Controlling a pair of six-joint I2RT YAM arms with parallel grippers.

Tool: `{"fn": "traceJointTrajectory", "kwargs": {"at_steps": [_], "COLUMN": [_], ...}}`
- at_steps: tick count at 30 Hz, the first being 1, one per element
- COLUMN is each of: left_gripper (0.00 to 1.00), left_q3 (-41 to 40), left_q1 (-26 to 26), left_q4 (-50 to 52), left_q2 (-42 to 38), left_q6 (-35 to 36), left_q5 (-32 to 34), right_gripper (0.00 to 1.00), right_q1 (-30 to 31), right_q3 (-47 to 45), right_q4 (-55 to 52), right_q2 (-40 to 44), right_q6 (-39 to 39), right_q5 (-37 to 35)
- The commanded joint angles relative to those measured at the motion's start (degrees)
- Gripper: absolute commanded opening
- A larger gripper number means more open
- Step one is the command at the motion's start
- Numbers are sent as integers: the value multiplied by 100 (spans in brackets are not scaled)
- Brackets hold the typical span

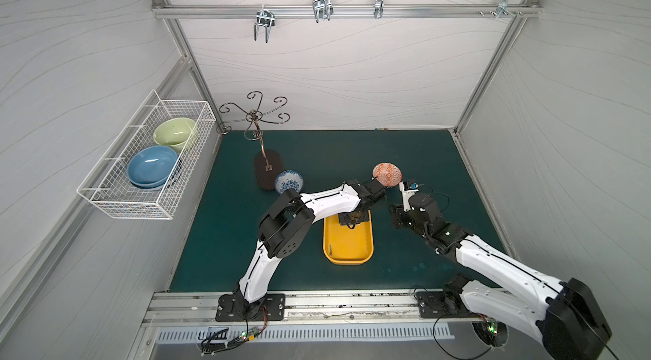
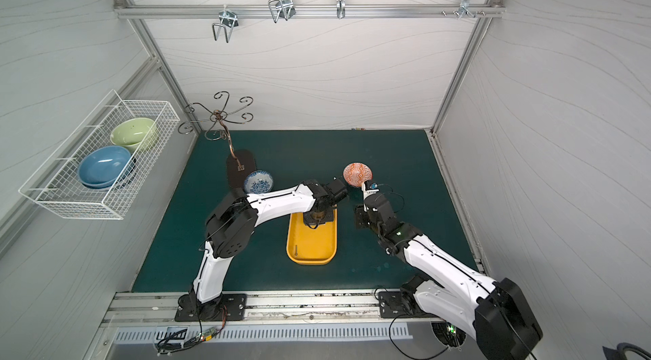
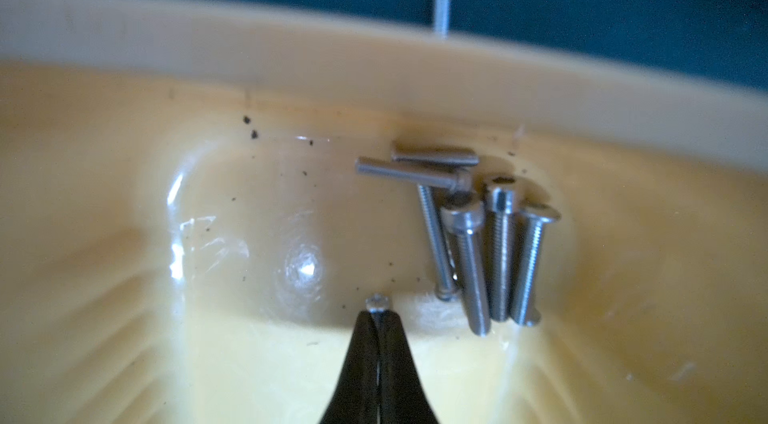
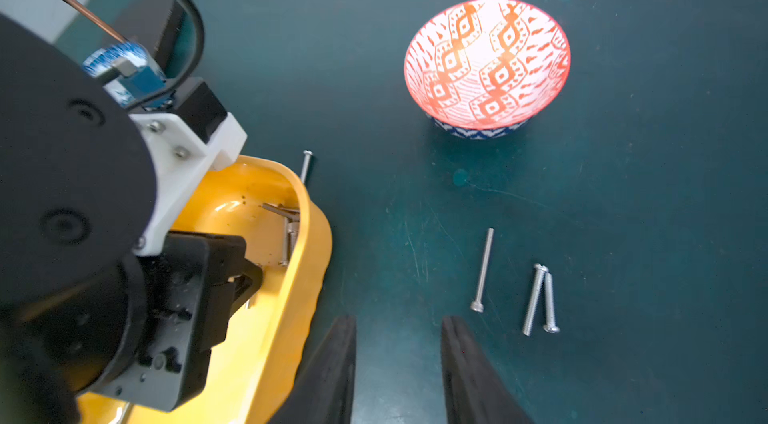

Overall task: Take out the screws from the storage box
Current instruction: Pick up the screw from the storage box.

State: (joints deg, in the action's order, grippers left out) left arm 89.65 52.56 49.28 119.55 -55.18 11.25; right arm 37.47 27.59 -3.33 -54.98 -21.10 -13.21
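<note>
The storage box (image 1: pixel 348 245) (image 2: pixel 313 245) is a yellow tray lying mid-mat. Several screws (image 3: pixel 478 235) lie bunched at its far end, against the wall (image 3: pixel 291 52). One more screw (image 1: pixel 331 250) rests near its front left corner. My left gripper (image 3: pixel 377 314) reaches down into the far end and is shut on a screw, whose metal tip (image 3: pixel 377 302) pokes out past the closed fingertips. My right gripper (image 4: pixel 399 330) hangs open over the bare mat beside the tray rim (image 4: pixel 316 226), with nothing between its fingers. Three screws (image 4: pixel 534 299) lie on the mat close by, and another screw (image 4: pixel 306 166) lies just outside the tray.
A red patterned bowl (image 1: pixel 387 174) (image 4: pixel 486 65) stands beyond the right gripper. A blue patterned bowl (image 1: pixel 289 181) sits behind the left arm, beside a hook stand (image 1: pixel 262 150). A white wire basket (image 1: pixel 148 164) with bowls hangs on the left wall.
</note>
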Motion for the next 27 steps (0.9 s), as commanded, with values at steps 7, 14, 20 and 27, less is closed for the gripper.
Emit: {"fn": "traceJointTrajectory", "kwargs": {"at_steps": [7,14,20,27], "left_gripper": [0,0,0,0], "left_q3": [-217,-381,-885,-1827], "left_q1": [-74,-160,-317,-750], "left_q4": [-139,-196,-304,-403], "left_q2": [-720,-959,-1678,-2940], "left_q6": [205,259,324,430], "left_q5": [157,151,378,255], "right_gripper": [38,38,42,57], "right_q1": [-20,-19,-20,-10], "right_q3": [-153,-152,-329,-322], "right_q4": [201,165,272,260], "right_q2": [182,267,435,523], "right_q6": [65,78,76,106], "right_q5": [77,107,191,249]}}
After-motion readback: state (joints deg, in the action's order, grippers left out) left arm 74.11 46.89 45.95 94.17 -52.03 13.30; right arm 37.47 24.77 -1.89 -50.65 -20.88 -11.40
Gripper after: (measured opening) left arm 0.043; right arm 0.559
